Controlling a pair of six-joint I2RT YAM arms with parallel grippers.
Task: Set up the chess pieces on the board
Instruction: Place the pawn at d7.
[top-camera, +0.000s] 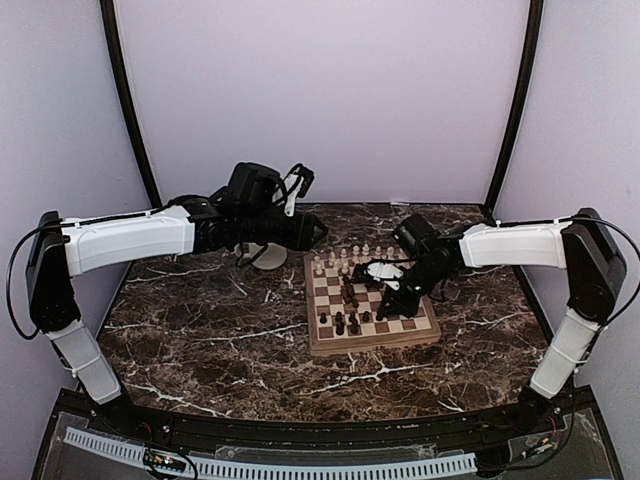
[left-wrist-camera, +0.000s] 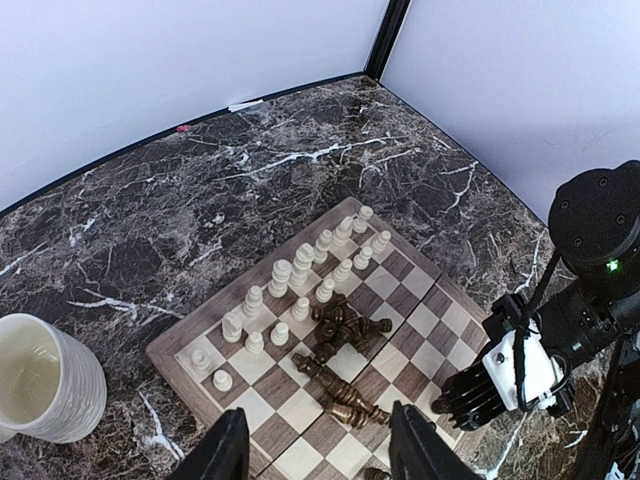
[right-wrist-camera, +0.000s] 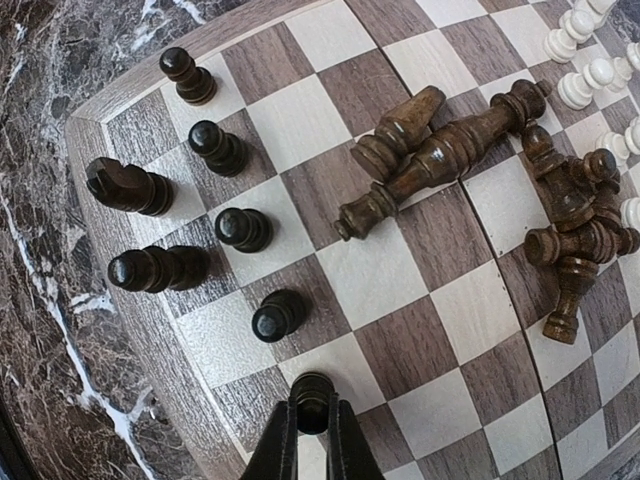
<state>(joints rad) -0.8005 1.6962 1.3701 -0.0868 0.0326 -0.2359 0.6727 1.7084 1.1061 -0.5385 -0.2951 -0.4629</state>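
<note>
While the white pieces (left-wrist-camera: 281, 275) stand in two rows along the far side of the board (top-camera: 370, 347), the dark side is only partly done. A few standing dark pieces (right-wrist-camera: 243, 228) are up on the side of the board nearest the arms, but they do not make full rows yet. The fallen dark pieces (right-wrist-camera: 445, 155) lie in a heap in the middle of the board. I think each of them has to be picked up and stood on its own square, so about half the job is left.

The right arm reaches in low from the right of the board. The right gripper (right-wrist-camera: 312, 415) points down at the board's near edge, and its fingers are pressed tight on a dark pawn (right-wrist-camera: 312, 388). I cannot tell if the pawn touches its square.

The left arm is held up high, left of the board and above the mug (left-wrist-camera: 45, 385). The left gripper (left-wrist-camera: 318, 440) has its fingers apart and holds nothing.
</note>
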